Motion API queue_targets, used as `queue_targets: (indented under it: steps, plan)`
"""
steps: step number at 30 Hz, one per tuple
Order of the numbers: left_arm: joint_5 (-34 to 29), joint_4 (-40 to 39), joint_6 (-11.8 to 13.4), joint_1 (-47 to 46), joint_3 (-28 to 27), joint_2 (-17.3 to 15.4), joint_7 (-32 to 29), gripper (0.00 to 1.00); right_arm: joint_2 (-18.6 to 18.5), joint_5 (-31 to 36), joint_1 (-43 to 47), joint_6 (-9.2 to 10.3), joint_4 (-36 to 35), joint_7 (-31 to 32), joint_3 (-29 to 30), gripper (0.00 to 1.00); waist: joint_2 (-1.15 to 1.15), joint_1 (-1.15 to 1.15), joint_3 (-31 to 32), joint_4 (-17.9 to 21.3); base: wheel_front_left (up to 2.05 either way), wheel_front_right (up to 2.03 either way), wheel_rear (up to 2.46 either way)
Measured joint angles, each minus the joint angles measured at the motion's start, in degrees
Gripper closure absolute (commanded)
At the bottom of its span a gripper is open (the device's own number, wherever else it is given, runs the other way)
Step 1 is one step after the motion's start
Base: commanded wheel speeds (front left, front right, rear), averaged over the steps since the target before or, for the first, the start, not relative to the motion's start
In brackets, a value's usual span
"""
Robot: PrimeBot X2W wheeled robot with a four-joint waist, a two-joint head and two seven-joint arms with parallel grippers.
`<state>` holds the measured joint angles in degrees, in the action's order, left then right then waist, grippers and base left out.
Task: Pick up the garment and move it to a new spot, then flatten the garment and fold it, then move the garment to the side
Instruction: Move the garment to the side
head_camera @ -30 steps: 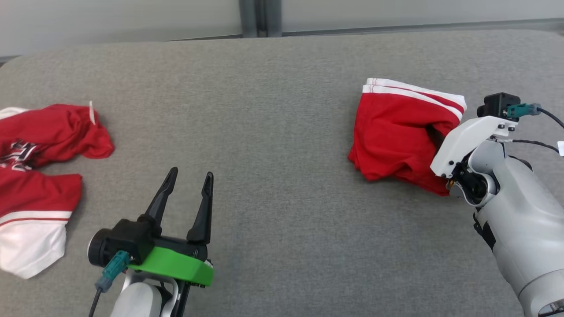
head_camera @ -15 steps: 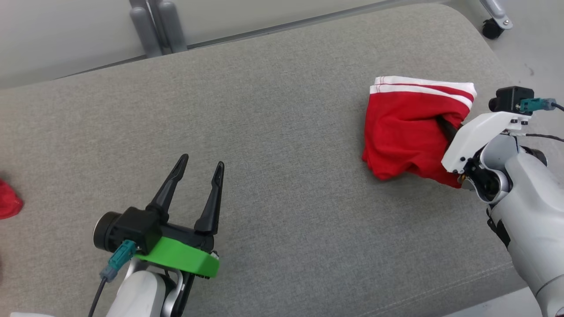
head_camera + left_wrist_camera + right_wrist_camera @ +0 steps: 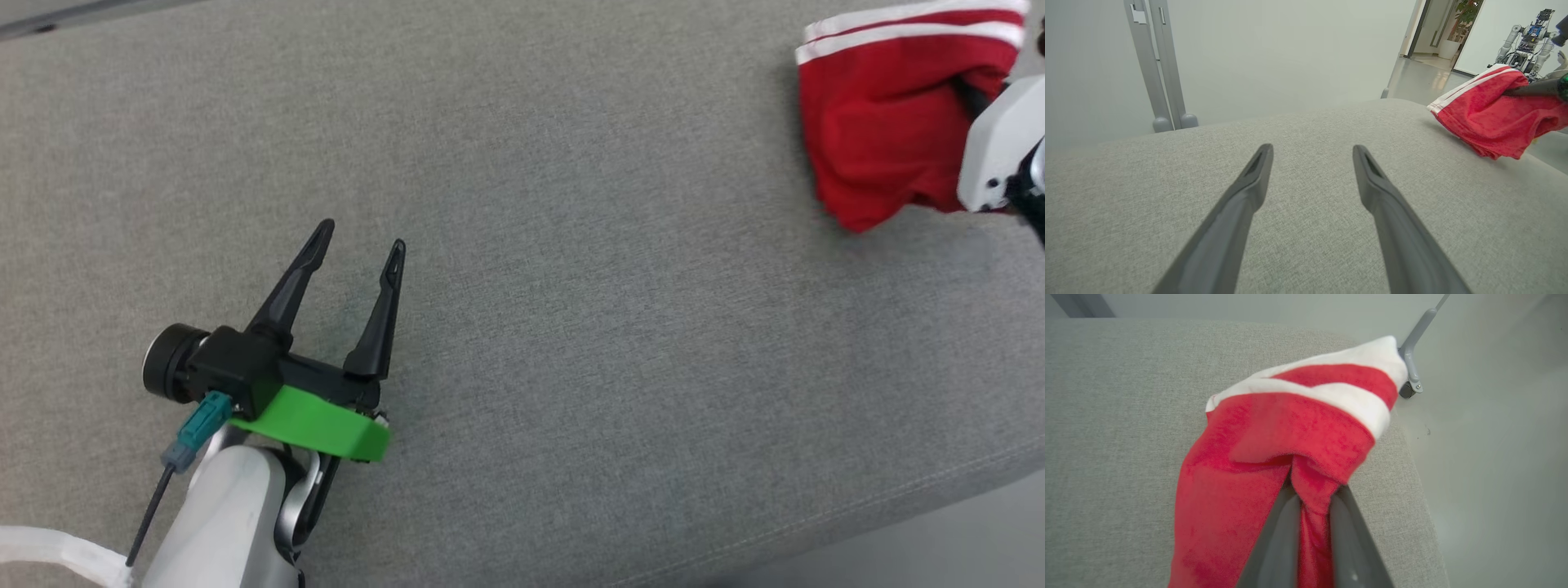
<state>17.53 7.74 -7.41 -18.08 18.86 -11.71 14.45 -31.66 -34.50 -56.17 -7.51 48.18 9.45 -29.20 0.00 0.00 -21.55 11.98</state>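
I find the right gripper (image 3: pixel 1314 492) nearly closed, pinching a bunched fold of the red garment (image 3: pixel 878 122). The garment sits at the far right end of the grey cushion (image 3: pixel 571 310), close to its edge. The left gripper (image 3: pixel 362 234) stands wide open and empty, well apart from it. Risk noted: the pinch looks shallow, so dragging may pull the layers apart or tip the garment over the edge
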Motion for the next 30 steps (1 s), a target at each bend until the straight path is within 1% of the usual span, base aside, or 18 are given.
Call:
queue_targets:
  steps: [4,7,8,9,10,11,15,18,20,22,25,28,30]
  plan:
    - [0.24,0.05,0.00,-1.98,0.58,0.00,0.01,0.00,-4.48,3.21,-3.75,0.00,3.12,-0.10,-3.12,1.00,0.00,0.00,-3.85,-2.04,0.00,0.00,0.00]
    - [0.54,0.31,0.00,-2.80,0.70,0.01,0.22,0.00,-6.68,5.03,-5.48,0.00,6.13,0.07,-5.04,1.00,0.00,0.00,-5.89,-4.05,0.00,0.00,0.00]
    - [0.58,0.44,0.00,-2.88,0.68,0.02,0.25,0.00,-7.11,5.73,-6.01,-0.01,6.95,0.03,-5.50,0.94,0.00,0.00,-6.37,-4.67,0.00,0.00,0.00]
    - [0.59,0.67,0.00,-2.88,0.62,0.03,0.26,0.00,-7.44,6.41,-6.67,-0.01,7.98,-0.19,-5.80,0.58,0.00,0.00,-6.89,-5.39,0.00,0.00,0.00]
    - [0.66,0.98,0.00,-2.89,0.60,0.07,0.26,0.00,-7.64,6.88,-7.35,-0.01,9.09,-0.83,-5.98,0.40,0.00,0.01,-7.34,-6.08,0.00,0.00,0.00]
    - [0.78,1.30,0.00,-2.89,0.53,0.12,0.31,0.00,-7.78,7.55,-7.95,-0.01,10.16,-1.75,-6.05,0.00,0.00,0.01,-7.71,-6.77,0.00,0.00,0.00]
    - [1.01,2.14,0.00,-2.75,-0.11,0.34,0.35,0.00,-7.66,10.71,-10.56,-0.02,16.16,-4.89,-4.31,0.00,0.00,0.01,-8.04,-8.58,0.00,0.00,0.00]
    - [1.08,2.60,0.00,-2.25,-0.53,0.57,0.52,0.00,-6.66,13.81,-12.35,-0.02,20.70,-8.95,-1.86,0.00,0.00,0.01,-6.89,-9.10,0.00,0.00,0.00]
    - [1.09,2.59,0.00,-1.45,-1.07,0.89,0.53,0.00,-5.57,15.34,-12.60,-0.02,22.41,-11.39,-0.66,0.00,0.00,0.01,-5.84,-9.29,0.00,0.00,0.00]
    - [1.09,2.59,0.00,-0.52,-1.67,1.19,0.53,0.00,-4.01,16.16,-12.55,-0.02,23.18,-14.14,0.75,0.00,0.00,0.01,-4.51,-9.40,0.00,0.00,0.00]
    - [1.10,2.40,0.09,1.55,-2.79,1.65,0.58,0.00,-1.54,16.79,-11.99,-0.02,23.43,-20.01,2.93,0.00,0.00,0.01,-1.71,-9.36,0.00,0.00,0.00]
    - [1.32,1.93,0.48,3.64,-4.68,1.82,0.59,0.00,1.47,16.47,-9.72,-0.02,22.26,-23.10,4.43,0.00,0.00,0.01,1.51,-9.02,0.00,0.00,0.00]
    - [1.48,1.57,0.92,5.05,-6.00,1.89,0.59,0.00,2.83,16.33,-7.91,-0.02,19.94,-23.98,5.32,0.00,0.00,0.00,3.74,-8.76,0.00,0.00,0.00]
